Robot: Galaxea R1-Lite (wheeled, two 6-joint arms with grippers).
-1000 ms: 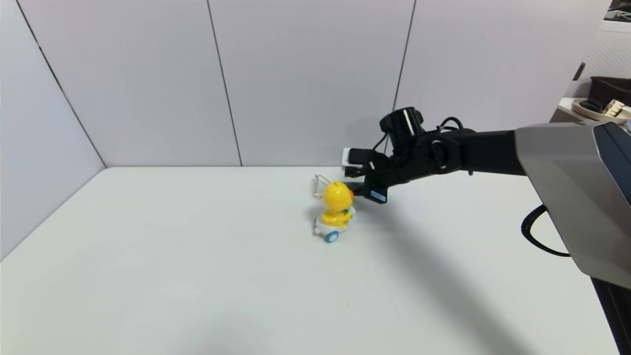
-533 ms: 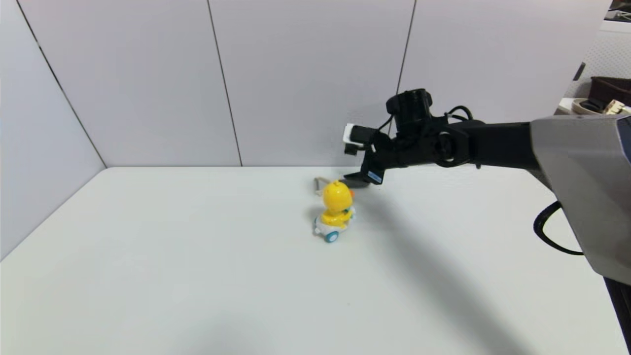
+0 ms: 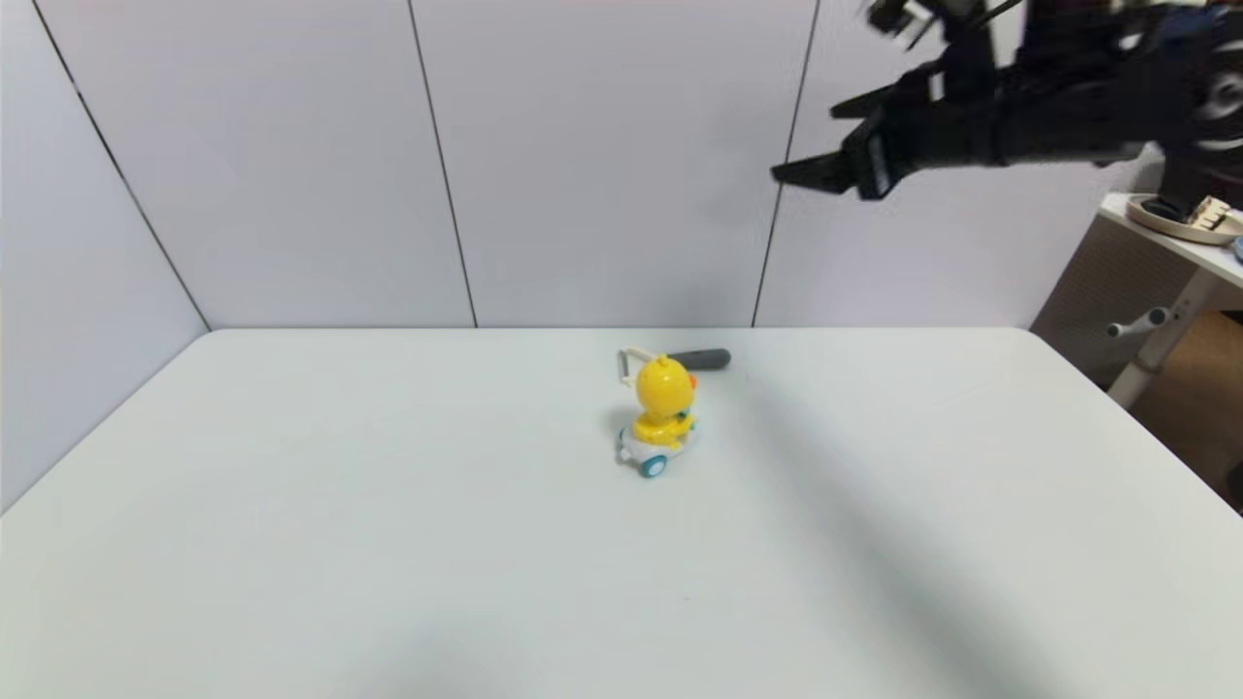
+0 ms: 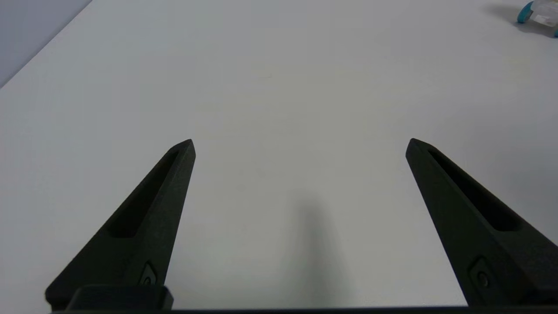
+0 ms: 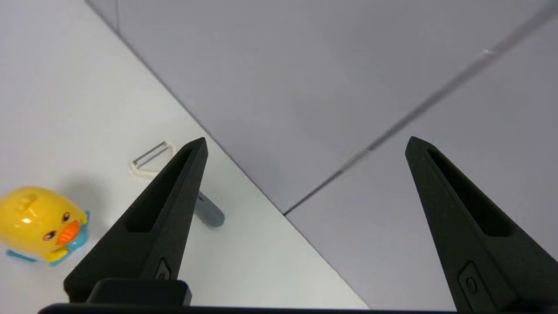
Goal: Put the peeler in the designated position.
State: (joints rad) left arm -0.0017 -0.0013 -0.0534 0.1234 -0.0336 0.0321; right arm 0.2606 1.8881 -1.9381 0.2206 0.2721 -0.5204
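I see the right gripper [image 3: 811, 146] with fingers spread, empty, high above the peeler [image 3: 701, 358] lying on the surface [image 3: 388, 505].

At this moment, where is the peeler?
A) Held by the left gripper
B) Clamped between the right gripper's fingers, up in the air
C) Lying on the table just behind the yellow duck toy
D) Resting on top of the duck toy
C: the peeler lies flat on the table just behind the yellow duck toy, while the right gripper is raised high above it, open and empty.
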